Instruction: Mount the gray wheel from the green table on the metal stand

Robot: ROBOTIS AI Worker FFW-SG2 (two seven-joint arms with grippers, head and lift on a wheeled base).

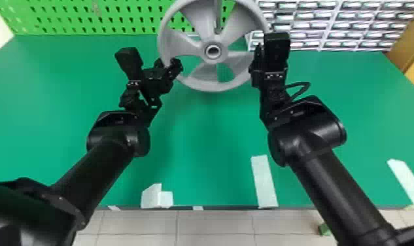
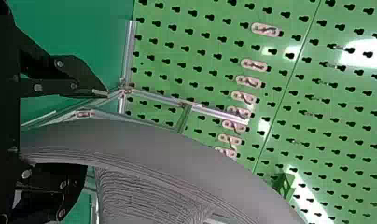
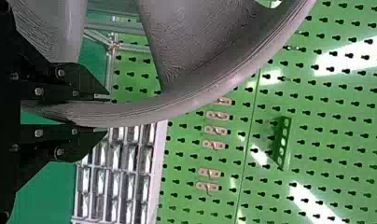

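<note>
The gray wheel [image 1: 212, 85] faces the head camera at the table's back, between both arms. My left gripper [image 1: 168, 64] is at its lower left rim, my right gripper [image 1: 259, 58] at its right rim. In the left wrist view, the left gripper [image 2: 97, 132] is open around the rim, with a gap between one finger and the wheel [image 2: 177, 149]. The right gripper [image 3: 106, 113] is shut on the rim of the wheel [image 3: 144, 112] in the right wrist view. Behind the wheel are bars of the metal stand [image 2: 214, 113], partly hidden by it.
The green table [image 1: 199, 140] extends in front of the wheel, with white tape strips [image 1: 263, 181] near its front edge. A green pegboard [image 1: 85, 16] and a rack of small drawers [image 1: 340, 26] stand at the back.
</note>
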